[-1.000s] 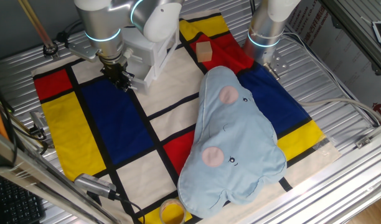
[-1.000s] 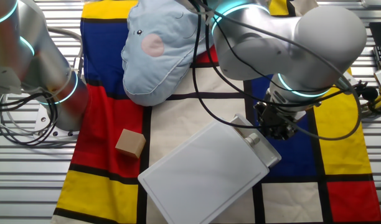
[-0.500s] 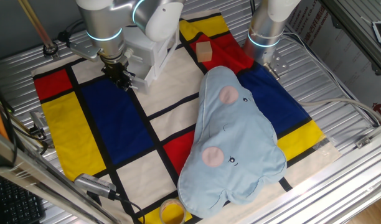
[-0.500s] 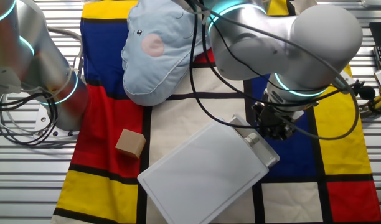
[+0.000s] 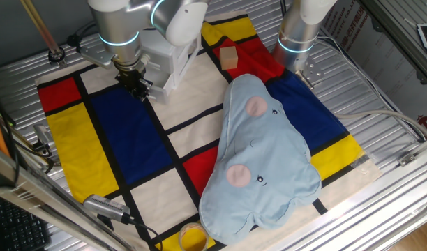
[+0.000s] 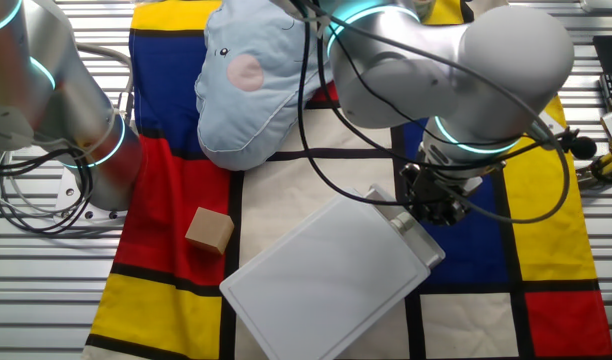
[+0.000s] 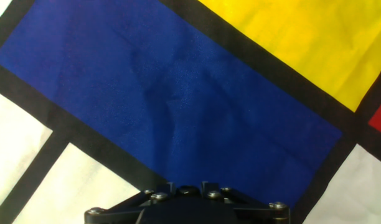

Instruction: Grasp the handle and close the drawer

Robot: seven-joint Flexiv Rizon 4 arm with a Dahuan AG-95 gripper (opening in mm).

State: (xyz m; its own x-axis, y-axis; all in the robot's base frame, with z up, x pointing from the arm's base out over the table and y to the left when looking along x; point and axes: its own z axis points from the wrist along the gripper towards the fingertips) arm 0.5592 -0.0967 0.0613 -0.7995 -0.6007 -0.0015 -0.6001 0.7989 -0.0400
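The small white cabinet (image 6: pixel 326 275) lies on the checked cloth. Its drawer (image 6: pixel 432 251) stands partly open at the cabinet's right end, its inside showing behind the white front panel. A small grey handle (image 6: pixel 404 224) sticks out of that panel. My black gripper (image 6: pixel 429 212) points down at the cloth right against the handle and looks shut on it, though the arm hides most of the fingers. In one fixed view the gripper (image 5: pixel 138 89) stands at the lower-left face of the cabinet (image 5: pixel 173 56). The hand view shows only the gripper (image 7: pixel 188 186) over blue cloth.
A tan wooden cube (image 6: pixel 209 230) sits on a red patch left of the cabinet. A large light-blue plush cushion (image 5: pixel 259 157) covers the cloth's middle and near side. A second arm's base (image 5: pixel 301 31) stands at the far edge. A yellow roll (image 5: pixel 192 238) lies at the near edge.
The gripper has moved a little toward the cabinet, and the drawer's front panel has slid in with it, so less of it sticks out.
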